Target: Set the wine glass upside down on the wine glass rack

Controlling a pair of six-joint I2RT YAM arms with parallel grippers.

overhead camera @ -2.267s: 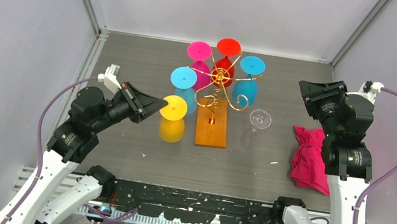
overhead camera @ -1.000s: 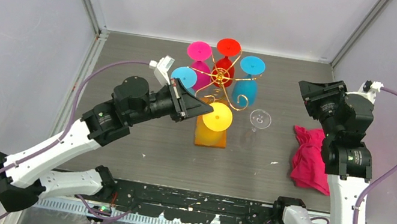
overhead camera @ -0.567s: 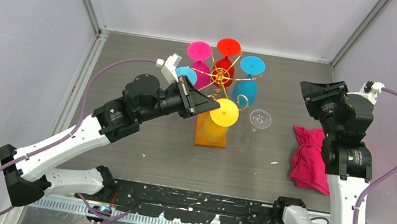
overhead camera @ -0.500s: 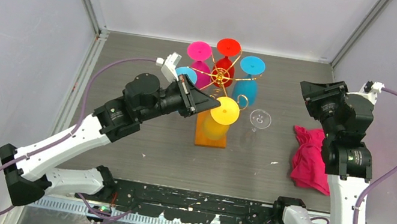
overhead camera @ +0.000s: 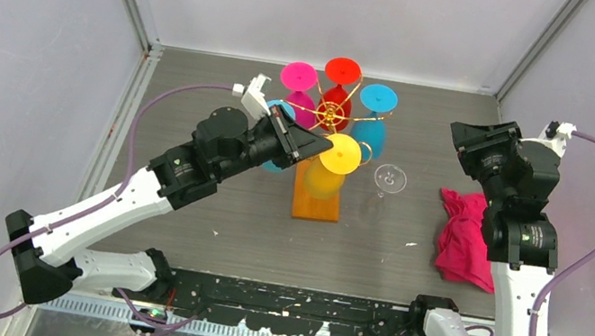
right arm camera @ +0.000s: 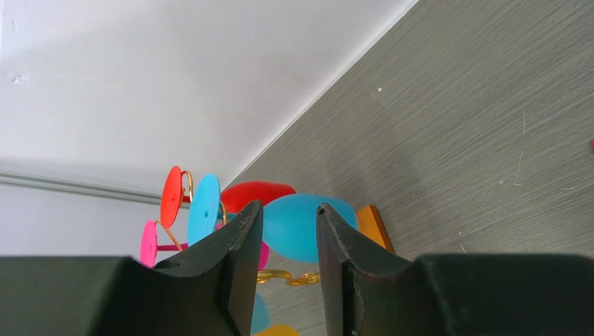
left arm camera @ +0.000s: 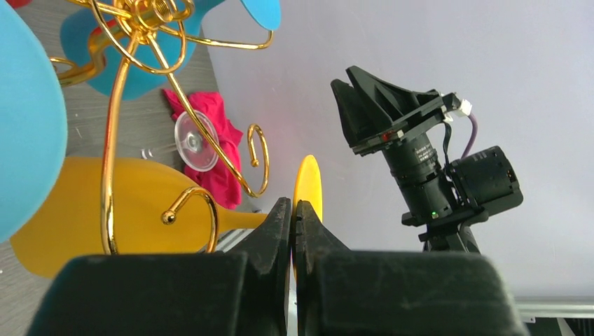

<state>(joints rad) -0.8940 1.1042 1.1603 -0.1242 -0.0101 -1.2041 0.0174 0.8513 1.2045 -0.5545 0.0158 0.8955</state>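
Left pincer (left arm camera: 291, 207) grips the foot of the yellow wine glass (overhead camera: 338, 155), inverted, beside gold rack (overhead camera: 332, 117).

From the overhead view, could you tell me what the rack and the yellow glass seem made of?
Wine glass rack: thin glossy gold wire, likely metal, on a matte wooden-looking base. Yellow glass: probably plastic, given its opaque, even colour.
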